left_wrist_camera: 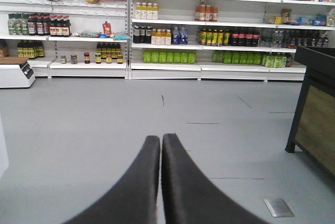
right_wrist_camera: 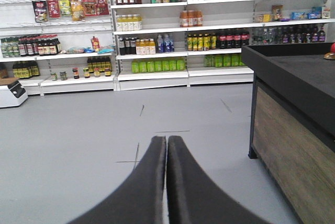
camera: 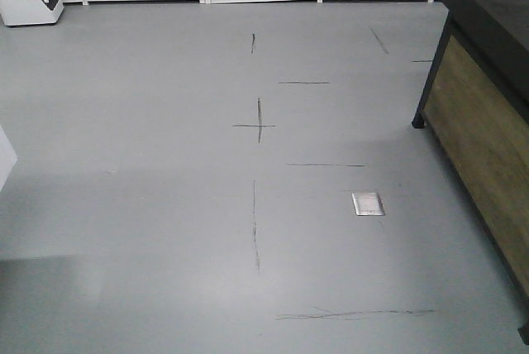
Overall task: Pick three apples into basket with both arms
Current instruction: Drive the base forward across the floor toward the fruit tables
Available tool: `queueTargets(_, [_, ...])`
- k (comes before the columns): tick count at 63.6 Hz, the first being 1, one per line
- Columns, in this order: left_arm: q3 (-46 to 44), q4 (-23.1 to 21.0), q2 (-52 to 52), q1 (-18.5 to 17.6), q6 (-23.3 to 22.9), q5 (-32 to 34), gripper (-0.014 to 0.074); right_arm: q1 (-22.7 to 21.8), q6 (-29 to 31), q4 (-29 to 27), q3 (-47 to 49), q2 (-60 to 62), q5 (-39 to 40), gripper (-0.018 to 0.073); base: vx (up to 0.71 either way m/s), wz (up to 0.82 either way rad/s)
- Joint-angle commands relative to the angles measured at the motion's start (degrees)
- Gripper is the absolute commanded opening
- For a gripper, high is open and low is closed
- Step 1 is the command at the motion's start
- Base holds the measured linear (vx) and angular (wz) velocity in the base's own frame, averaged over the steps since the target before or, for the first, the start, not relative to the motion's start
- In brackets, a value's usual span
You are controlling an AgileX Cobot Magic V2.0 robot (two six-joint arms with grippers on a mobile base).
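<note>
Two black grippers, the left gripper (left_wrist_camera: 160, 139) and the right gripper (right_wrist_camera: 167, 139), each have their fingers pressed together, holding nothing, above a grey floor (camera: 165, 205) with one metal floor plate (camera: 368, 203). One dark counter (right_wrist_camera: 298, 72) with wood sides stands to the right. Stocked shelves (left_wrist_camera: 209, 25) line the far wall. One red sliver (right_wrist_camera: 330, 55) sits on the counter top, well apart from the right gripper and too cropped to identify.

Grey floor (camera: 149, 205), scored with dark lines (camera: 259, 122), runs ahead of the jaws to white shelves (left_wrist_camera: 165, 67) stocked with bottles (left_wrist_camera: 168, 56); right of the jaws stands a black-topped, wood-panelled counter (right_wrist_camera: 293, 124).
</note>
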State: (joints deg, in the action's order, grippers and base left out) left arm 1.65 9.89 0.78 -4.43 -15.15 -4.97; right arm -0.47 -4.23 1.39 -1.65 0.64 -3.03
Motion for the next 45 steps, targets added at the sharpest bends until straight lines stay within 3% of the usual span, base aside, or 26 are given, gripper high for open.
queueTargets(1, [0.96,0.01,-0.47,-0.23,-0.5,3.84,-0.0006,-0.04,0.45,0.11,-0.73,-0.29,4.58,-0.0009,0.06,0.11])
queueTargets(45, [0.96,0.01,-0.47,-0.23,-0.5,3.84,-0.0006,-0.04,0.45,0.11,-0.73,-0.29,4.64,-0.0009,0.09,0.1])
